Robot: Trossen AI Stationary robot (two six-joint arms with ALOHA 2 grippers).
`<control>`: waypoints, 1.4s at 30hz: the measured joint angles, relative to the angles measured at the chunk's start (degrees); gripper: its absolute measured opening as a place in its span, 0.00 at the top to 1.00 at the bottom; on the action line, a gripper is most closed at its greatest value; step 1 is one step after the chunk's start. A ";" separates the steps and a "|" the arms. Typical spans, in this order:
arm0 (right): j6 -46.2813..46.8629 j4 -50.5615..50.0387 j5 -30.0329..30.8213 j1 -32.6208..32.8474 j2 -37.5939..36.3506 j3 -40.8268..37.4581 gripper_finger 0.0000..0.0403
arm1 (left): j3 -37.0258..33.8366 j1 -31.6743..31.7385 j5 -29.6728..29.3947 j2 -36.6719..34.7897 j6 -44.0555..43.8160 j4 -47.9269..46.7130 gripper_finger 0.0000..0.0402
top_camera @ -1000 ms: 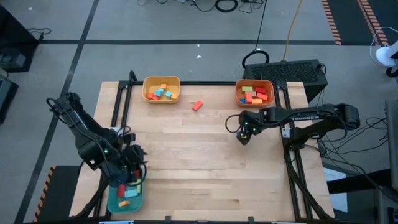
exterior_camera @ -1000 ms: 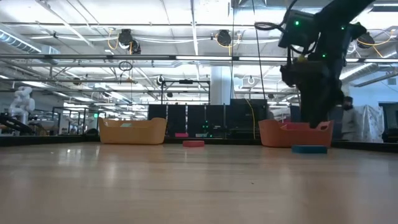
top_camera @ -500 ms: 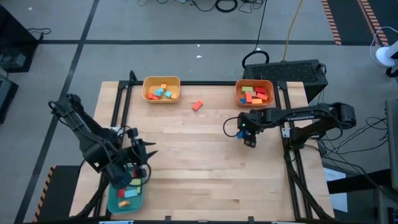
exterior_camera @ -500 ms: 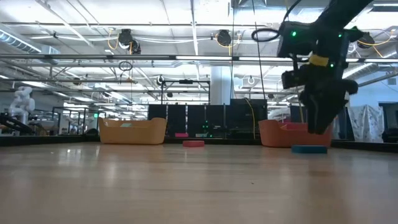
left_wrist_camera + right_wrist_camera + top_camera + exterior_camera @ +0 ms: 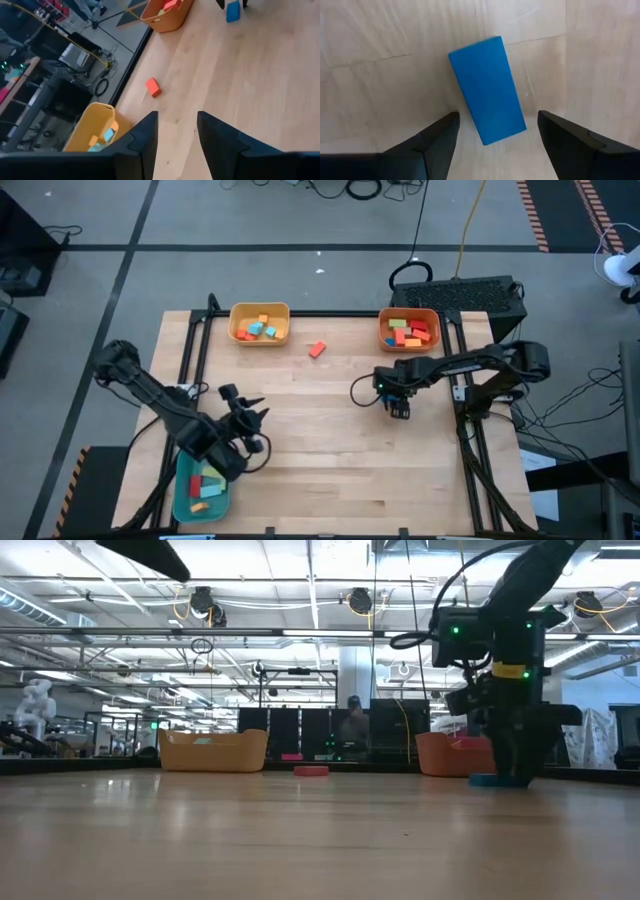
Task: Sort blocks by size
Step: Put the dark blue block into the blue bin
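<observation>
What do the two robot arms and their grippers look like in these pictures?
Both arms are dark, nearly black, built of slim jointed links with black cables looping beside them. The right arm carries small green lights near its wrist and a yellow patch on the wrist housing. Each gripper, left gripper and right gripper, has two flat matte black fingers with angled, wedge-like tips.

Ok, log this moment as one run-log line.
right gripper: open, over blue block | left gripper: open, empty, near teal bin | red block: loose on table
</observation>
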 joint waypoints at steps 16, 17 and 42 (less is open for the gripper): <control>9.42 0.81 -1.95 0.44 0.19 -0.23 0.74 | -9.23 5.64 5.37 1.04 16.48 24.13 0.65; 10.06 1.15 -1.84 0.71 0.19 -0.23 0.74 | -9.83 5.96 6.74 1.05 18.82 26.05 0.65; 23.24 36.75 -14.17 12.70 -3.07 -0.40 0.74 | -14.63 15.54 30.28 1.81 58.92 54.01 0.65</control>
